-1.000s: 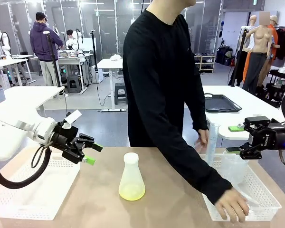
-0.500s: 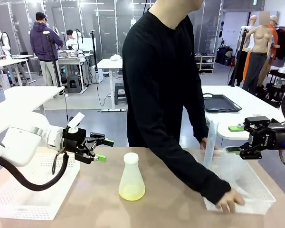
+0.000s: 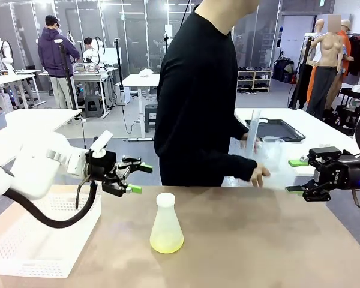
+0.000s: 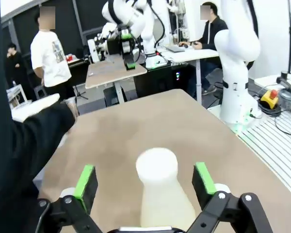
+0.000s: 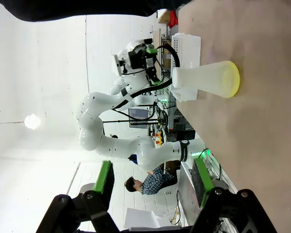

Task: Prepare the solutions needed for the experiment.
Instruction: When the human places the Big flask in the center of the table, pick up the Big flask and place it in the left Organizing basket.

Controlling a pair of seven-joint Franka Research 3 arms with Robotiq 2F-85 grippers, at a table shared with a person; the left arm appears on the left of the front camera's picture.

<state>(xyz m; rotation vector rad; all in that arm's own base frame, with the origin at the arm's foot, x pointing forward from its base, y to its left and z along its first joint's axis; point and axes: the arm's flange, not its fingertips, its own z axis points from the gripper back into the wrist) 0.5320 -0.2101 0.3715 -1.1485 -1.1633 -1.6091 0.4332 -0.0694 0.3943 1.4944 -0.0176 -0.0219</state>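
I line up my left end effector (image 3: 136, 178), jaws wide, on the capped flask (image 3: 166, 225) holding the solutions (image 3: 166, 243). My right end effector (image 3: 297, 176) waits far right, open and empty. Next, I judge: advance and close on the neck.

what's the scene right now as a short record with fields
flask: frosted conical flask with white cap, upright, mid-table
solutions: shallow pale yellow layer in the flask bottom
left hand: open, in the air left of the flask, aimed at its neck, not touching
right hand: open, holding nothing, at the table's right edge
person: far side, carrying a white basket with clear labware off the table
left basket: white basket on the table's left
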